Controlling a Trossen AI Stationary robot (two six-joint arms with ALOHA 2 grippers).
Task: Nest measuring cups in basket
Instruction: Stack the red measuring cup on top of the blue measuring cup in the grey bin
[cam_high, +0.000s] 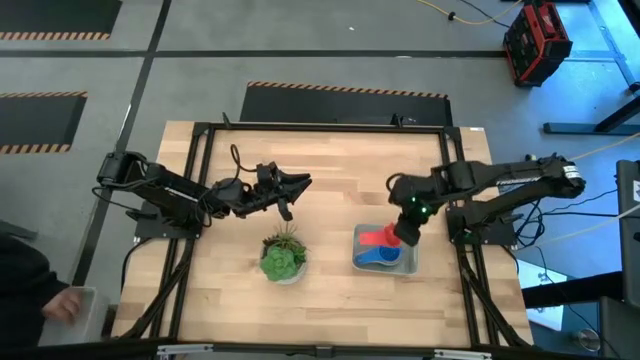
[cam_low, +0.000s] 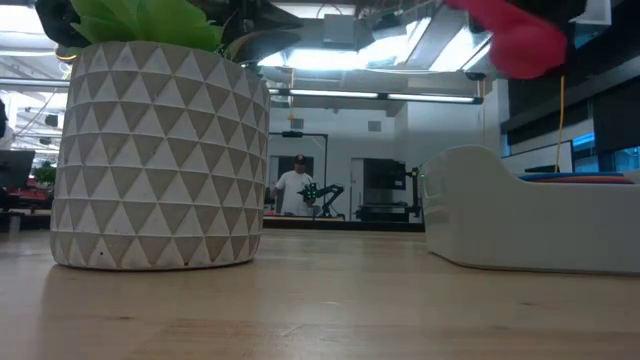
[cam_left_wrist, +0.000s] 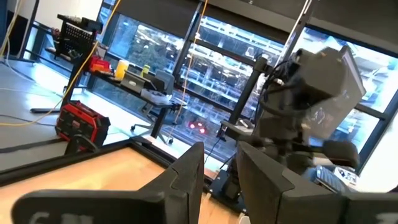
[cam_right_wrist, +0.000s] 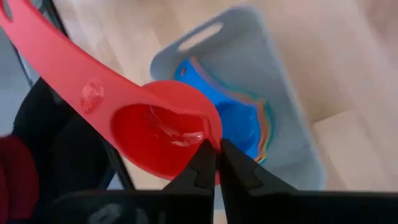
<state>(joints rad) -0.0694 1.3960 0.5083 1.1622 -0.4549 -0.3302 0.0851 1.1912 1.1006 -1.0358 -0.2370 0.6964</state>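
A red measuring cup (cam_right_wrist: 155, 134) hangs over the grey basket (cam_right_wrist: 273, 74), with my right gripper (cam_right_wrist: 217, 149) shut on it. In the high view the basket (cam_high: 357, 250) stands right of the table's middle, and the gripper (cam_high: 405, 237) and red cup (cam_high: 378, 238) are above it. A blue measuring cup (cam_right_wrist: 239, 118) lies in the basket, with rims of other colours nested under it. In the low view the red cup (cam_low: 510, 35) is well above the basket (cam_low: 530, 220). My left gripper (cam_high: 303, 182) stands high over the table's middle, pointing right, slightly open (cam_left_wrist: 219, 155) and empty. My right gripper pinches the red cup's bowl at its rim (cam_right_wrist: 208, 134), on the side away from the handle. The fingers slant down from the table's right side. The cup is lifted clear above the basket, its handle (cam_right_wrist: 56, 62) over the basket's left part.
A green potted plant (cam_high: 283, 255) in a white patterned pot (cam_low: 160, 160) stands left of the basket, just near of my left gripper. A person's hand (cam_high: 62, 305) shows beyond the table's left near corner. Bare wood lies along the near edge.
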